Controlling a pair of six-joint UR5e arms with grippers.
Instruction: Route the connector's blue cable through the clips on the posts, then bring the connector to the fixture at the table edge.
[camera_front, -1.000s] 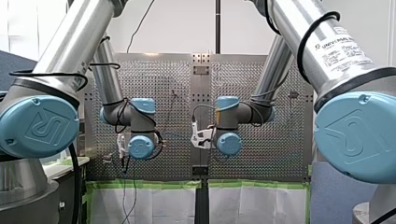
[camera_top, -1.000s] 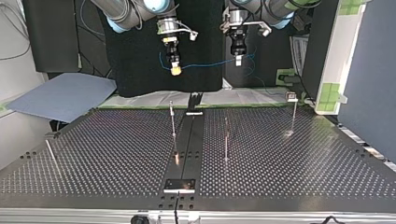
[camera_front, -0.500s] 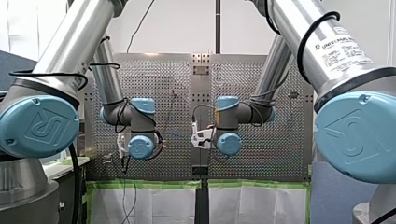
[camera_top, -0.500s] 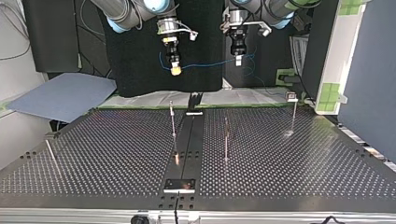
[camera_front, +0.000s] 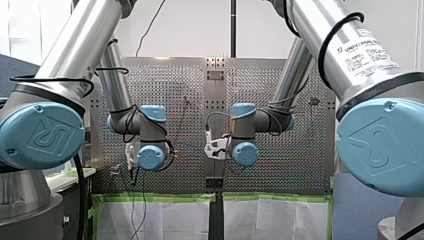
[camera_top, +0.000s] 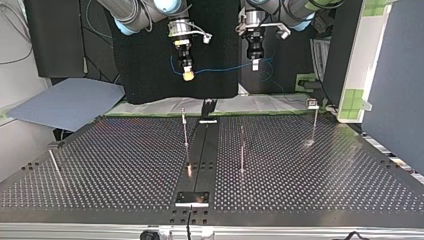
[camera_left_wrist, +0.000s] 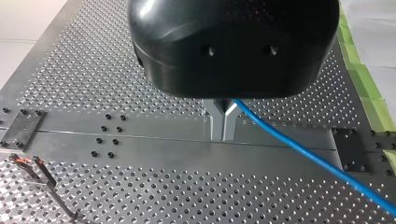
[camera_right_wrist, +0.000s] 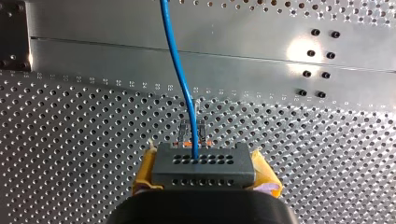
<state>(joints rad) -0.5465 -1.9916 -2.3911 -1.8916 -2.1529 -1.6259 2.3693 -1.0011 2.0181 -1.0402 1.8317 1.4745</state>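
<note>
Both grippers hold one thin blue cable (camera_top: 225, 66) in the air over the far end of the wide perforated metal table (camera_top: 100, 170).

In the front view the arms' pale blue wrist caps (camera_front: 151, 157) cover both grippers. My right gripper (camera_top: 188, 75), at the top view's left, is clamped on the dark grey block connector (camera_right_wrist: 203, 164). Only the yellow edges of its pads show beside the block. My left gripper (camera_left_wrist: 223, 127) has its metal fingertips pinched on the cable, with their roots hidden under the black housing. The cable runs between the two and is cut off at the left wrist view's edge. Thin upright posts (camera_top: 185, 131) stand on the table below, apart from the cable. One orange-marked clip (camera_right_wrist: 191, 133) shows just ahead of the connector, partly hidden by it.
</note>
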